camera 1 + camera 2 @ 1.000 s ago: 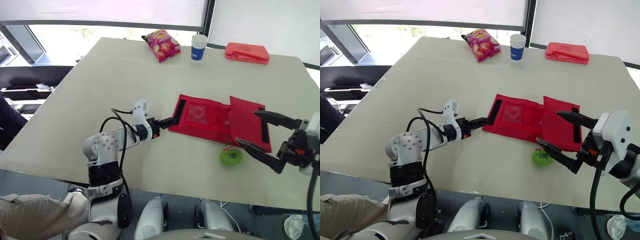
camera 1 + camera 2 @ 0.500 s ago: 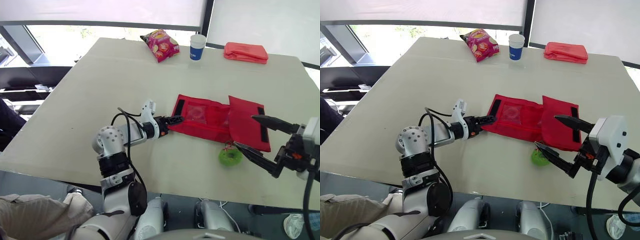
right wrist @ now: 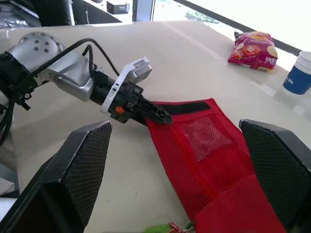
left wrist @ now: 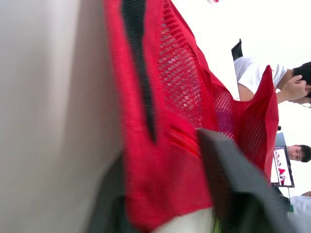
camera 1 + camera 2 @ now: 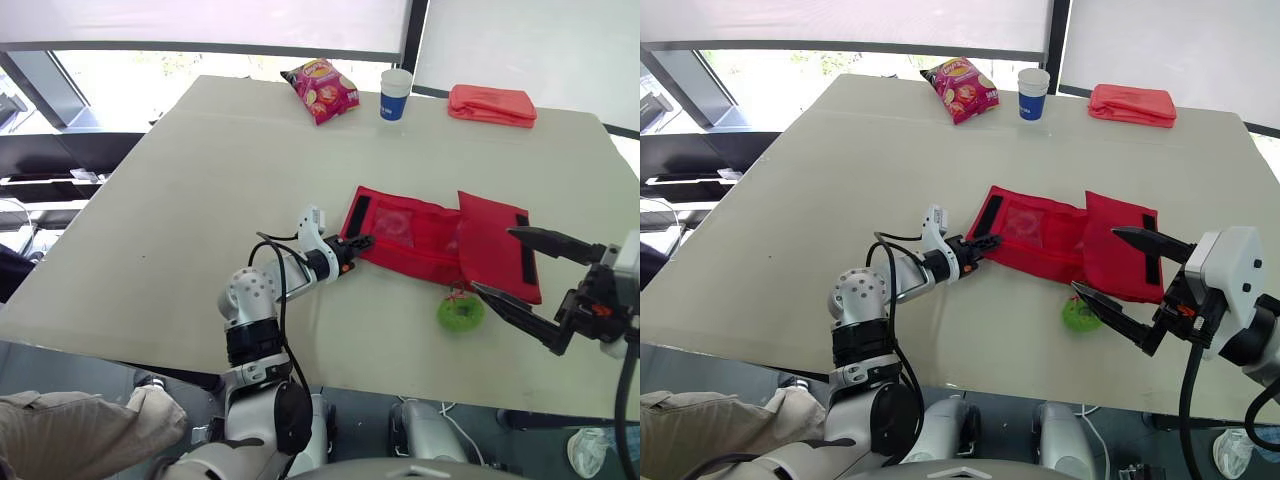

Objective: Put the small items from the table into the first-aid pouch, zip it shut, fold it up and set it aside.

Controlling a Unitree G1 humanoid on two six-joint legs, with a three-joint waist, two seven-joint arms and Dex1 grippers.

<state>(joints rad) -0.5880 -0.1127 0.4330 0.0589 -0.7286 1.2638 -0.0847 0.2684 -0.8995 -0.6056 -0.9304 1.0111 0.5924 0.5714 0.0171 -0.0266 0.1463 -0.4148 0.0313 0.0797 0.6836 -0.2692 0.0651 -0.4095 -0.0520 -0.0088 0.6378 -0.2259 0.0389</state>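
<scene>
1. The first-aid pouch [image 5: 487, 245] lies opened out flat on the bench [image 5: 190, 170], a little to the robot's right of the middle. Its mesh pocket [image 5: 405, 228] faces up, and the plain red flap is on the right.
2. Compared with one second ago, the left jaws reach further over the pouch's near left corner, and the arm behind them is folded much closer to the pouch. The pouch itself lies where it was.
3. The left jaws are closed narrow on that corner. In the left wrist view the red cloth fills the gap between the two black fingers [image 4: 233, 189].
4. The right jaws are almost where they were: spread wide, holding nothing, at the near right side of the pouch.
5. The green fluffy item [image 5: 461, 313] has not moved. It lies on the bench just beside the pouch's near edge, close to the tip of one right finger.
6. A pale shape shows behind the mesh, but I cannot tell what it is.
7. The pinched corner is hidden by the left fingers, and these fingers are blurred in the wrist view.
8. The body behind the right jaws is cut off by the picture's edge.
9. At the far edge of the bench stand a crisp bag [image 5: 322, 88], a paper cup [image 5: 396, 94] and a folded red cloth [image 5: 493, 104], all as before.
</scene>
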